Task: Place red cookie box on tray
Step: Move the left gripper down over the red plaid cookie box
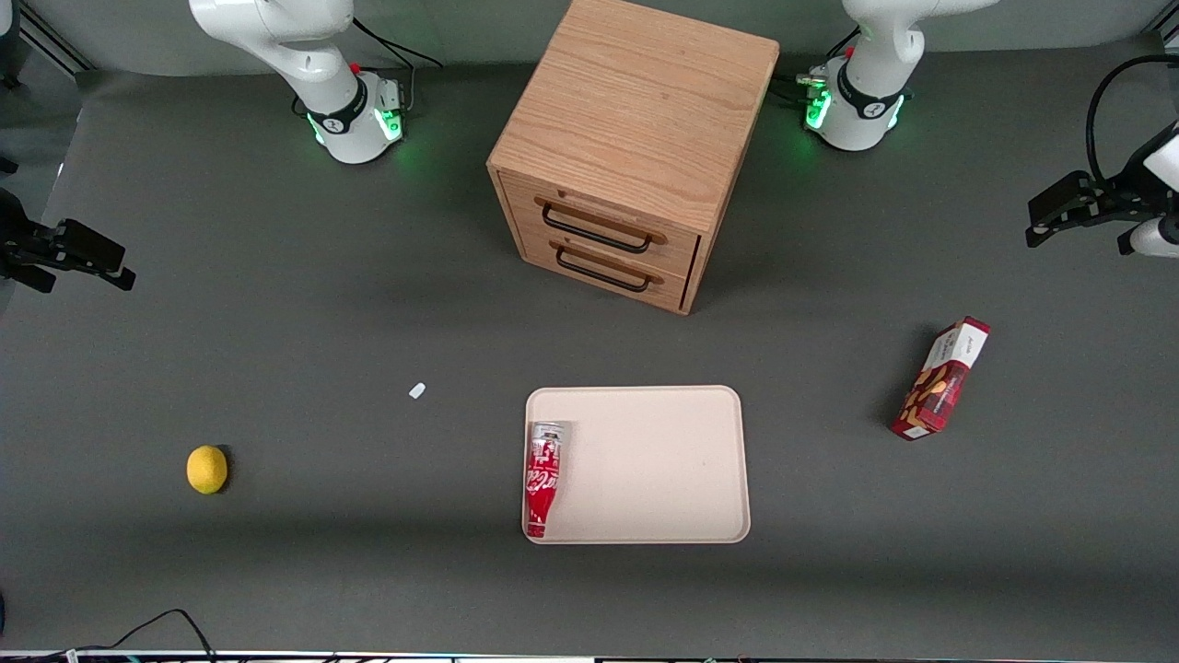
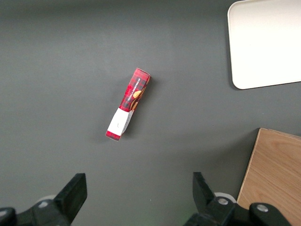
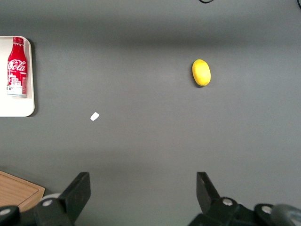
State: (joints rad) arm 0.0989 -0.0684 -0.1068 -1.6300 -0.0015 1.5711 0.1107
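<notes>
Even, diffuse overhead light; no glare on the dark mat. Soft shadows sit beside the wooden cabinet (image 1: 636, 147), the red cookie box (image 1: 941, 378) and the lemon (image 1: 206, 470). Green base LEDs glow. Wrist views sharp; the gripper (image 2: 136, 197) fingertips possibly slightly soft.

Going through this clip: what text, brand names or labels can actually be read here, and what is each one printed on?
"Coca-Cola": white script on the red Coca-Cola bottle lying on the tray.
Red cookie box: dark lettering on its white end panel, too small to read; white lettering on its red side in the left wrist view.
Wooden drawer cabinet, lemon: no text.
The left gripper, open above the table toward the working arm's end, shows no marking.
</notes>
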